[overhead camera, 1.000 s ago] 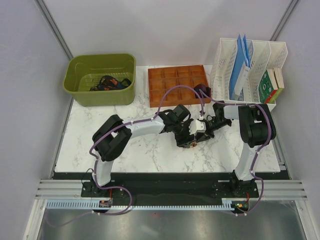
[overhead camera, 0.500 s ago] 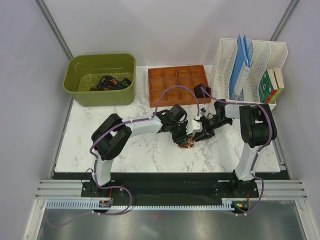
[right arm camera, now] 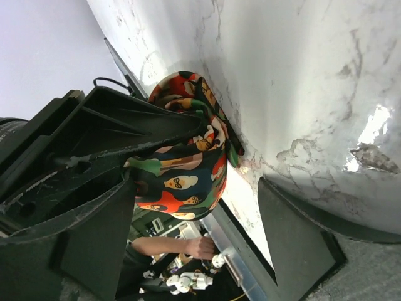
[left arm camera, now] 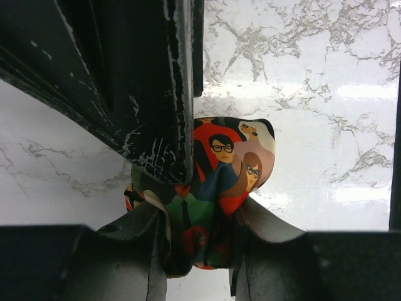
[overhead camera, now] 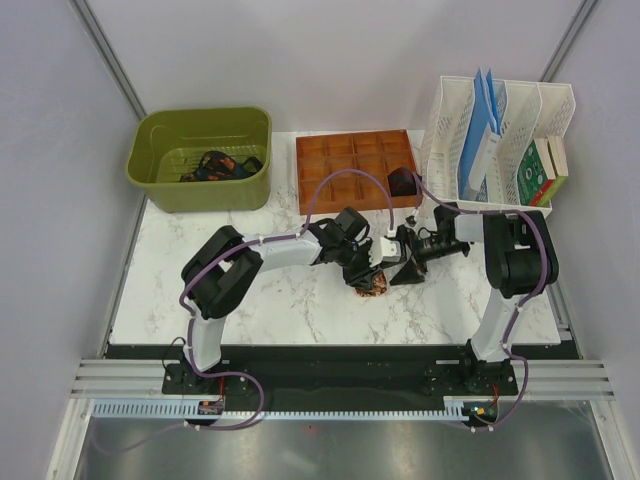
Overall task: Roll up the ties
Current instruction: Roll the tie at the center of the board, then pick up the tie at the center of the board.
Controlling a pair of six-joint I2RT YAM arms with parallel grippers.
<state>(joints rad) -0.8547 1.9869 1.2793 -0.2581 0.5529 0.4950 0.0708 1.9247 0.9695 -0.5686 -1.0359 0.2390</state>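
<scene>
Patterned tie roll (left arm camera: 229,157) on marble table (left arm camera: 313,94), left gripper (left arm camera: 200,213) pinching it, right gripper (right arm camera: 197,188) jaws spread wide, holding nothing.

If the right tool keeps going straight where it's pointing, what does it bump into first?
Probably the colourful rolled tie pinched in the left tool, just ahead of the open right tool.

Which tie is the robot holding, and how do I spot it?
Look at the middle of the marble table, on the arms' side of the orange tray. There the left gripper pinches a small rolled tie. It is bright red and green with cartoon faces in glasses, unlike the dark roll in the tray's corner.
</scene>
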